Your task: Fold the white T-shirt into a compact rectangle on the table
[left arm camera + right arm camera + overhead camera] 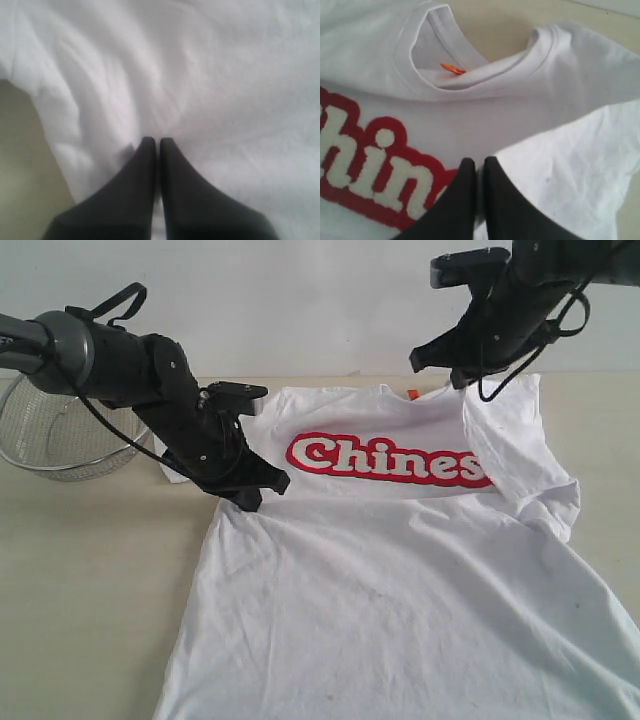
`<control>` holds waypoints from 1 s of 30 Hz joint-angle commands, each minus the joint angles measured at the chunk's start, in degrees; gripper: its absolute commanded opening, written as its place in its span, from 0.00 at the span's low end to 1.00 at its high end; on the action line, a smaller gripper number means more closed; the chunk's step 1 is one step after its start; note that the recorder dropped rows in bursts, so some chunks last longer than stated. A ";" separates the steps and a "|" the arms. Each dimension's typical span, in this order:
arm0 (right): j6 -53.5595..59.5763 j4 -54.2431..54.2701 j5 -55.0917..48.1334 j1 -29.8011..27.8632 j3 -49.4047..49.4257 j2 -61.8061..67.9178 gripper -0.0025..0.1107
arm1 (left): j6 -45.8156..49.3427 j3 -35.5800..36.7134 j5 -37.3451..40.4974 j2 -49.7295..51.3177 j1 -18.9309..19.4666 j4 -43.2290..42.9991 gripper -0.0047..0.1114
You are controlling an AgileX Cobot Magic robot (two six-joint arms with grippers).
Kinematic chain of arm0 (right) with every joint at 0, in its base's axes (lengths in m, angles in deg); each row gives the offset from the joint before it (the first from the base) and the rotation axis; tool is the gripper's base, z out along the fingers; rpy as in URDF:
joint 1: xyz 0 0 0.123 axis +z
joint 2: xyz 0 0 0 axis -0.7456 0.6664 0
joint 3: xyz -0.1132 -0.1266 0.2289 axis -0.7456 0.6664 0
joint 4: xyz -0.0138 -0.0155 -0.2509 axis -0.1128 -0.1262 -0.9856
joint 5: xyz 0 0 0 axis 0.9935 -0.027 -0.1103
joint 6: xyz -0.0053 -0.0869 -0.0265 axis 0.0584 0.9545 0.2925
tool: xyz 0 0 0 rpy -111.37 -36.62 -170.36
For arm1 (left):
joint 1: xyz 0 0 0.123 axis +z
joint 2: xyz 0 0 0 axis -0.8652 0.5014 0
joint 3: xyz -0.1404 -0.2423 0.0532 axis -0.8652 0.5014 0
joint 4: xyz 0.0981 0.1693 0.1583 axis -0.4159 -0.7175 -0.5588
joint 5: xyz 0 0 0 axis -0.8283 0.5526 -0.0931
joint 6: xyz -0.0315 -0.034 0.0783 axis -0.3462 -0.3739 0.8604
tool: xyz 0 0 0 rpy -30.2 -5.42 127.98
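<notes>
The white T-shirt (380, 570) lies chest up on the table (90, 570), its red-outlined lettering (385, 458) and orange neck tag (411, 394) showing. At the shirt's left edge below the sleeve, my left gripper (255, 498) is down on the cloth; in the left wrist view its tips (157, 142) are pinched with white fabric between them. My right gripper (465, 378) holds the right shoulder flap raised and turned inward over the end of the lettering. In the right wrist view it (479, 162) is shut on that flap's edge, near the collar and tag (453, 68).
A round wire-mesh basket (60, 435) stands at the back left, behind the left arm. A pale wall runs along the table's far edge. Bare tabletop (20, 175) lies left of the shirt. The shirt's hem runs off the bottom of the exterior view.
</notes>
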 commanded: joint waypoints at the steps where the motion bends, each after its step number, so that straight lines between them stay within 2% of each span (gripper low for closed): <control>1: -1.31 0.30 -4.13 0.12 -3.87 6.54 0.02 | 1.73 0.55 2.39 1.56 -0.42 0.88 0.08; 6: -0.43 0.18 -2.58 0.12 -4.10 8.13 0.02 | 1.84 0.55 2.39 1.56 -0.42 0.88 0.08; 8: 1.96 0.18 -3.00 0.12 -4.10 8.13 0.07 | 1.84 0.55 2.28 1.56 -0.42 0.88 0.08; 10: 2.21 0.18 -3.74 0.12 -4.10 7.55 0.19 | 1.84 0.55 2.18 1.56 -0.42 0.88 0.08; 14: 2.21 0.33 -7.15 0.12 -5.57 5.45 0.58 | 2.03 0.55 2.18 1.56 -0.42 0.88 0.08; 15: 2.21 0.33 -8.79 0.12 -6.13 4.84 0.61 | 2.02 0.55 1.96 1.56 -0.42 0.88 0.08; 17: 1.69 -0.34 -12.57 0.12 -7.68 3.02 0.55 | 2.02 0.55 1.75 1.56 -0.42 0.88 0.08; 19: 1.31 -1.77 -16.44 0.01 -8.97 1.28 0.44 | 2.02 0.46 1.61 1.37 -0.42 0.78 0.08; 21: 1.17 -4.14 -20.47 0.01 -9.19 -0.85 0.28 | 2.23 0.43 1.61 0.59 -0.42 0.63 0.08; 23: 2.42 -7.60 -25.59 0.01 -9.19 -2.55 0.05 | 2.67 0.43 0.95 -0.40 -0.42 0.63 0.08; 25: 2.87 -9.30 -29.50 0.01 -9.19 -3.58 0.02 | 3.12 0.43 0.11 -1.72 -0.42 0.63 0.08; 30: 2.87 -8.05 -29.50 0.01 -5.12 -6.84 0.02 | 9.81 -0.29 -0.51 -4.46 -0.42 4.06 0.08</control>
